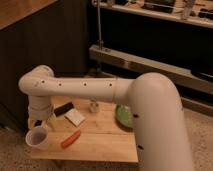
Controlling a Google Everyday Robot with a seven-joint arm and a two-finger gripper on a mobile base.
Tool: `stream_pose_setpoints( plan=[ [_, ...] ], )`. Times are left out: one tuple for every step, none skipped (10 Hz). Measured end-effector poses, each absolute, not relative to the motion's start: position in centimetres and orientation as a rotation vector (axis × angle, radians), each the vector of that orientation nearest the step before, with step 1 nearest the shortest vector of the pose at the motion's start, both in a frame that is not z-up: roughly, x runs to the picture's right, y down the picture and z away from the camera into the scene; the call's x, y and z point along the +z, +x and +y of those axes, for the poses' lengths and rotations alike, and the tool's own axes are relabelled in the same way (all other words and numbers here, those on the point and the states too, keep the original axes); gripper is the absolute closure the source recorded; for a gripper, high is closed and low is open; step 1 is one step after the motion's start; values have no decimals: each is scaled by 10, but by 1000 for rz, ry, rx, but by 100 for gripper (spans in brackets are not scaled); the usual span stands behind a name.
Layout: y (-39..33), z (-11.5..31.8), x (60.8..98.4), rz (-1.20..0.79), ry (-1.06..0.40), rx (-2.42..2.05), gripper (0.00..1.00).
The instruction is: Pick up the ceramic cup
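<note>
The ceramic cup [36, 137] is small, white and round with a darker inside. It is upright at the front left corner of the wooden table [102, 142]. My gripper [41, 123] hangs from the white arm [85, 87] directly above the cup's far rim, still clear of it. The gripper is partly open and has not met the cup yet.
An orange carrot-like object [70, 139] lies just right of the cup. A white flat packet [76, 117], a black object [63, 109] and a small jar [93, 106] lie behind it. A green bowl [122, 116] sits at the right, partly behind my arm. Dark cabinets stand behind.
</note>
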State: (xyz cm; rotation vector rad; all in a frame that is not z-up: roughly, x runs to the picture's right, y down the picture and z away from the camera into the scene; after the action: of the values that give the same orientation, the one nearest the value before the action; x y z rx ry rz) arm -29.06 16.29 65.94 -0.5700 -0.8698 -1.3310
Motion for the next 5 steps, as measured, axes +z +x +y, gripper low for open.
stream_pose_setpoints(
  plan=[
    [-290,160,668,-872,-569,-1329,35],
    [-290,159,672,-870,-570,-1328,35],
    [-290,164,675,-872,-571,-1331,35],
    [-292,170,673,-872,-571,-1332,35],
    [-293,173,673,-873,-571,-1331,35]
  ],
)
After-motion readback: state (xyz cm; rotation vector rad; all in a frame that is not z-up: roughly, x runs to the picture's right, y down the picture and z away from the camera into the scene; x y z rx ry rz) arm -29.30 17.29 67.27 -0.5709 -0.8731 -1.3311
